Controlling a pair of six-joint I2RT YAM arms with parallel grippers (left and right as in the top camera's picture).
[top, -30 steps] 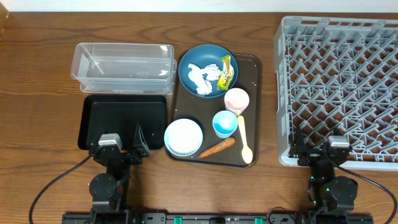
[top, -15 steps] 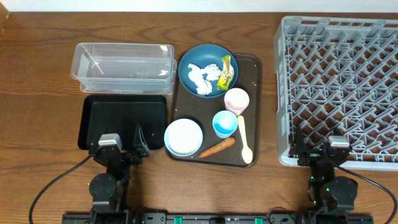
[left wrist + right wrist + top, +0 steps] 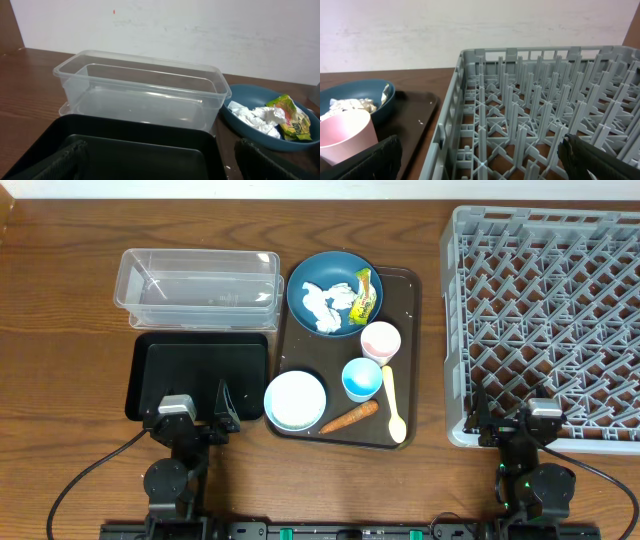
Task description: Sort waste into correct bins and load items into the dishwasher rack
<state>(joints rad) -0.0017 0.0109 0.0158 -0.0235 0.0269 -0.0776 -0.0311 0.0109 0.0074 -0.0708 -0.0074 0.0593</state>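
A dark blue dish (image 3: 334, 293) on the dark brown tray (image 3: 403, 290) holds crumpled white tissue (image 3: 322, 307) and a yellow-green wrapper (image 3: 363, 294); both also show in the left wrist view (image 3: 257, 117) (image 3: 292, 120). A pink cup (image 3: 380, 340), light blue cup (image 3: 361, 378), white bowl (image 3: 295, 400), orange carrot stick (image 3: 349, 417) and cream spoon (image 3: 392, 402) sit on the brown tray. The clear tub (image 3: 197, 286) and black tray (image 3: 200, 375) lie left. The grey rack (image 3: 550, 320) stands right. My left gripper (image 3: 196, 418) is open and empty over the black tray's near edge. My right gripper (image 3: 512, 420) is open and empty at the rack's near left corner.
The brown wooden table (image 3: 60, 330) carries everything. A white wall (image 3: 190, 30) rises behind the table. Cables run from both grippers' wrists outward to the overhead view's bottom corners.
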